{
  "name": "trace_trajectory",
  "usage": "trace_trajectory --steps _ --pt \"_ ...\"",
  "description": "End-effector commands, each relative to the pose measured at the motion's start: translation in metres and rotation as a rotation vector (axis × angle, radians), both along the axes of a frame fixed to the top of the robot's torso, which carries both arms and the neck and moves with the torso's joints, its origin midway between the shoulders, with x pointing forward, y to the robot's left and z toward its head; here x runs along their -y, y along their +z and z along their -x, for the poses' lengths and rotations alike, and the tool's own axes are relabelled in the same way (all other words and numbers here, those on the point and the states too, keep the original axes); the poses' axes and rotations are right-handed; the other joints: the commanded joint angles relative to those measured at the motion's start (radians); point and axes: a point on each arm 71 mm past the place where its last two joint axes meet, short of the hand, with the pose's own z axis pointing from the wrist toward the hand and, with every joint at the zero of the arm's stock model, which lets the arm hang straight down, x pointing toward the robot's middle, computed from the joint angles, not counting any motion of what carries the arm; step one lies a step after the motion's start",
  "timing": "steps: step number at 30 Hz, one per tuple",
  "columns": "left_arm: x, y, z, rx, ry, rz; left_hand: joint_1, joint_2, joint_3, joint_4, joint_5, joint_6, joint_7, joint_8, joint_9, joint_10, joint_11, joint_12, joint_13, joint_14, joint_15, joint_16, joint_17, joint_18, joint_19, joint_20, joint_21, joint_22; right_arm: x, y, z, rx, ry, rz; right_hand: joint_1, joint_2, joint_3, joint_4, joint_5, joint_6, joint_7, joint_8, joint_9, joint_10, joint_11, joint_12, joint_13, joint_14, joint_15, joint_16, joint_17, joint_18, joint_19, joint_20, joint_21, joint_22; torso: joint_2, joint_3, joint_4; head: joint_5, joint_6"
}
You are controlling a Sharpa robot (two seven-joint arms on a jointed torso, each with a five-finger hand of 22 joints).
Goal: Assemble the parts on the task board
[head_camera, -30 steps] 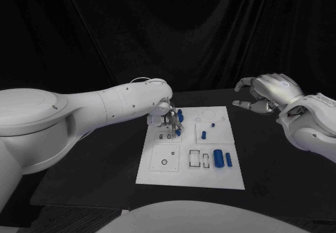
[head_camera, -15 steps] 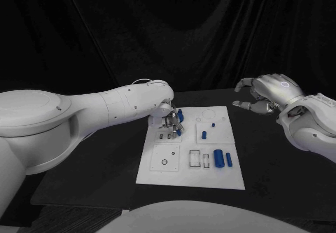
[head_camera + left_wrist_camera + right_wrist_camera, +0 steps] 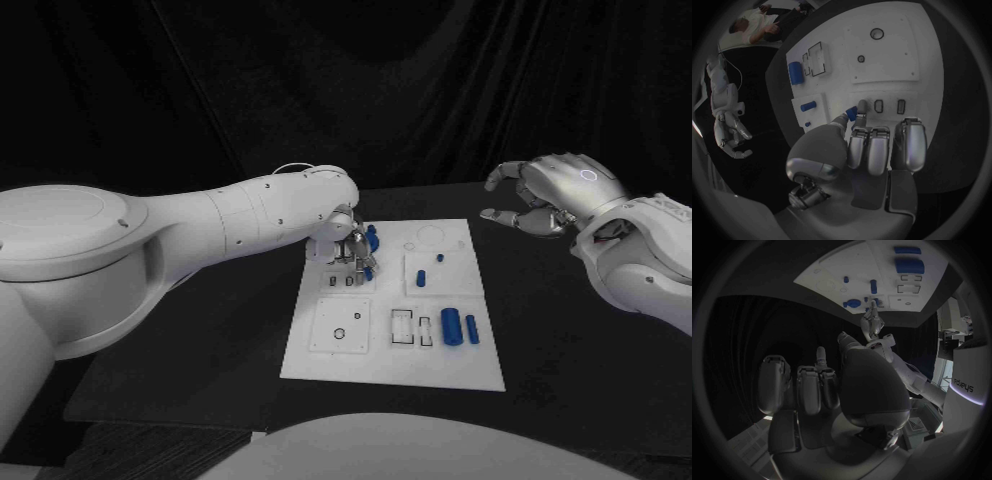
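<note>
The white task board [image 3: 392, 305] lies in the middle of the black surface [image 3: 562, 330], and the left robot hand [image 3: 348, 246] is down over its far-left corner, at about eleven o'clock on the plate. In the left wrist view that robot hand [image 3: 870, 150] pinches a small blue part [image 3: 851, 114] between thumb and a fingertip, the part's tip right at the board beside a row of small slots [image 3: 889, 106]; the other fingers [image 3: 907, 142] lie curled alongside. Just past the fingers stands a blue round peg [image 3: 371, 238]. Near the board's centre a short blue cylinder [image 3: 420, 278] lies flat, with a tiny blue piece [image 3: 440, 257] at half past one from it. Towards four o'clock a thick blue cylinder [image 3: 451, 326] and a slimmer blue bar [image 3: 472, 328] lie side by side, next to rectangular cutouts [image 3: 410, 327]. The right robot hand [image 3: 555, 193] hangs in the air off the board's two o'clock corner, well apart from it, fingers loosely curved and spread, holding nothing.
</note>
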Motion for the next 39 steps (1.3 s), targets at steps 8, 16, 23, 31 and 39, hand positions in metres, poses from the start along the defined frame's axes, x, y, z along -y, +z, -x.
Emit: trace_trajectory --steps 8,16,23,31,39 --pt "0.003 -0.0004 0.0007 -0.001 -0.003 0.019 0.034 -0.013 0.083 -0.041 0.067 0.004 0.005 -0.026 0.012 0.113 -0.005 0.014 0.265 0.116 -0.012 0.01 0.264 -0.013 0.0 0.002 -0.01 0.031 0.0006 -0.0019 0.0001 -0.01 -0.006 0.01 0.008 0.001 0.02 0.002 0.024 -0.003 0.006 0.019 0.008 0.094 0.006 0.017 0.265 0.097 0.001 -0.003 0.25 0.005 0.022 0.0 -0.012 0.206 -0.001 -0.0004 0.0004 0.003 0.0" --pt "0.0018 -0.0006 0.0008 0.007 0.004 0.024 0.043 -0.028 0.123 -0.073 0.097 0.021 0.0 -0.024 0.022 0.113 -0.009 0.014 0.265 0.116 -0.014 0.01 0.264 -0.014 0.006 0.001 -0.009 0.039 0.0007 -0.0027 -0.0003 -0.016 -0.011 0.015 0.009 0.001 0.021 0.001 0.024 -0.003 0.007 0.019 0.007 0.094 0.007 0.017 0.265 0.097 0.001 -0.006 0.247 0.006 0.02 0.001 -0.016 0.205 -0.001 -0.0004 0.0011 0.002 0.0" --pt "0.0009 -0.0009 0.0016 0.009 0.007 0.026 0.05 -0.037 0.155 -0.097 0.096 0.026 -0.004 -0.021 0.036 0.113 -0.013 0.014 0.265 0.116 -0.019 0.01 0.264 -0.014 0.01 -0.003 -0.009 0.043 0.0006 -0.0037 -0.0006 -0.021 -0.013 0.018 0.012 0.002 0.022 0.0 0.024 -0.003 0.007 0.02 0.007 0.094 0.007 0.017 0.265 0.096 0.002 -0.007 0.246 0.006 0.019 0.001 -0.018 0.205 -0.001 -0.0002 0.0001 0.005 0.0" --pt "0.001 -0.0007 0.0035 0.019 0.011 0.035 0.057 -0.048 0.196 -0.125 0.108 0.026 -0.006 -0.019 0.051 0.113 -0.015 0.014 0.265 0.116 -0.022 0.01 0.264 -0.015 0.012 -0.006 -0.009 0.047 0.0008 -0.0051 -0.0007 -0.028 -0.017 0.023 0.015 0.003 0.023 -0.001 0.024 -0.004 0.008 0.02 0.006 0.094 0.008 0.017 0.265 0.096 0.002 -0.009 0.244 0.007 0.018 0.002 -0.022 0.203 -0.002 0.0004 0.0015 0.011 0.0" --pt "-0.0068 0.0004 0.009 0.029 0.025 0.041 0.042 -0.055 0.211 -0.127 0.102 0.026 -0.005 -0.019 0.058 0.113 -0.015 0.014 0.265 0.116 -0.022 0.01 0.264 -0.015 0.014 -0.007 -0.01 0.048 0.0002 -0.0069 -0.0013 -0.034 -0.018 0.028 0.016 0.003 0.024 -0.002 0.025 -0.004 0.008 0.021 0.005 0.094 0.008 0.017 0.265 0.095 0.003 -0.01 0.243 0.008 0.017 0.002 -0.024 0.203 -0.002 -0.001 0.0009 0.022 0.0"
